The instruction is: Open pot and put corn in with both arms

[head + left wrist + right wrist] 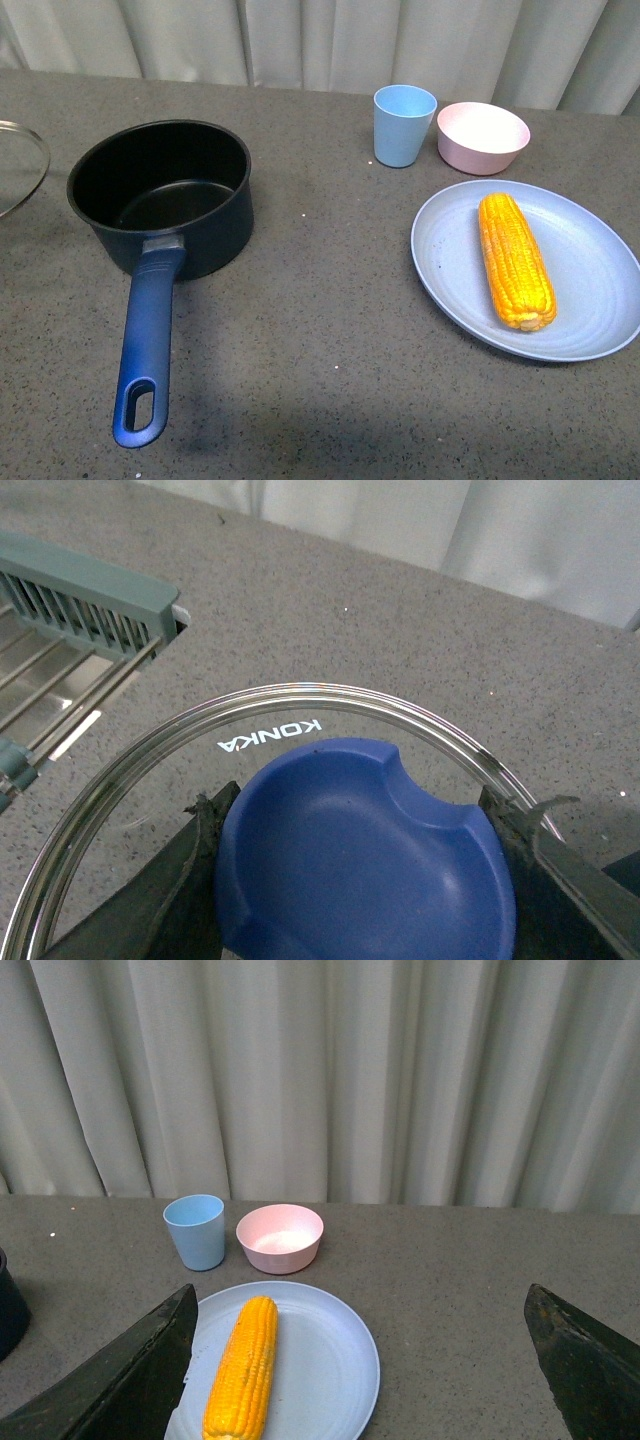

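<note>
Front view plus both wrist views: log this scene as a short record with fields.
pot: lid off, empty, handle toward the camera
lid: left of the pot in the front view
left gripper: shut on the lid's blue knob
corn: lying on the blue plate, not gripped
right gripper: open, holding nothing, facing the corn
behind the plate: blue cup and pink bowl, side by side

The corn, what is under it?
The corn lies on a pale blue plate, which sits on the grey table. The patch of plate directly beneath the cob is covered.
</note>
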`<state>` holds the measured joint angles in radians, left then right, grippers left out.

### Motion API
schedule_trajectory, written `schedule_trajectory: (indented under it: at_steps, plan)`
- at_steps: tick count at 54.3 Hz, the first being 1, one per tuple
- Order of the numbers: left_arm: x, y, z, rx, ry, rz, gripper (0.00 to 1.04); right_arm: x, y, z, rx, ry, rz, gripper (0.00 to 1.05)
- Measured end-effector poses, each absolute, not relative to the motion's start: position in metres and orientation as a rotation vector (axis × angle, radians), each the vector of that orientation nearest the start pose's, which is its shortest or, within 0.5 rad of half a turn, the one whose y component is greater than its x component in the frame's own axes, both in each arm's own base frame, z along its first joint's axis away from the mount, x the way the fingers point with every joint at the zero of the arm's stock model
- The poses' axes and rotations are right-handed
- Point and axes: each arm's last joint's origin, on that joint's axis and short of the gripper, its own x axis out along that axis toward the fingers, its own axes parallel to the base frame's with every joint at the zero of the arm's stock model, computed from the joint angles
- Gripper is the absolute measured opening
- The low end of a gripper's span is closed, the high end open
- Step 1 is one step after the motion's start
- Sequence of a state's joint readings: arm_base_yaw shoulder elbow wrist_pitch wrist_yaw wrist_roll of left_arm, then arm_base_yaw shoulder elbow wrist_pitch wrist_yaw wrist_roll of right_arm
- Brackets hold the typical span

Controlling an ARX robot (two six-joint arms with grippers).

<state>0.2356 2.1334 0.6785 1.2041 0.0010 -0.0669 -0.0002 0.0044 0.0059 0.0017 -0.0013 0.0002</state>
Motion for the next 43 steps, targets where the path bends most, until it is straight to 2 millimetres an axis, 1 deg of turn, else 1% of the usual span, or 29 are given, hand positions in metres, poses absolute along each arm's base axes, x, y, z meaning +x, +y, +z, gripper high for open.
schedule_trajectory:
  at_steps: [8,16,26,34,39,43]
  plan:
    - [0.341,0.082,0.048,-0.141,0.286,0.248,0.62,0.098,0.000,0.165,0.000,-0.003,0.001,0.96]
    - [0.342,0.082,0.027,-0.149,0.353,0.248,0.62,0.098,0.000,0.165,0.000,-0.003,0.001,0.96]
    - [0.339,0.080,0.015,-0.133,0.407,0.241,0.62,0.098,0.000,0.165,0.000,-0.003,0.002,0.96]
    - [0.341,0.079,0.014,-0.120,0.414,0.238,0.63,0.098,0.000,0.165,0.000,-0.003,0.001,0.96]
    - [0.340,0.079,0.016,-0.112,0.412,0.243,0.76,0.098,0.000,0.165,0.000,-0.003,0.002,0.96]
    - [0.337,0.078,0.022,-0.108,0.404,0.249,0.86,0.098,0.000,0.165,0.000,-0.003,0.001,0.96]
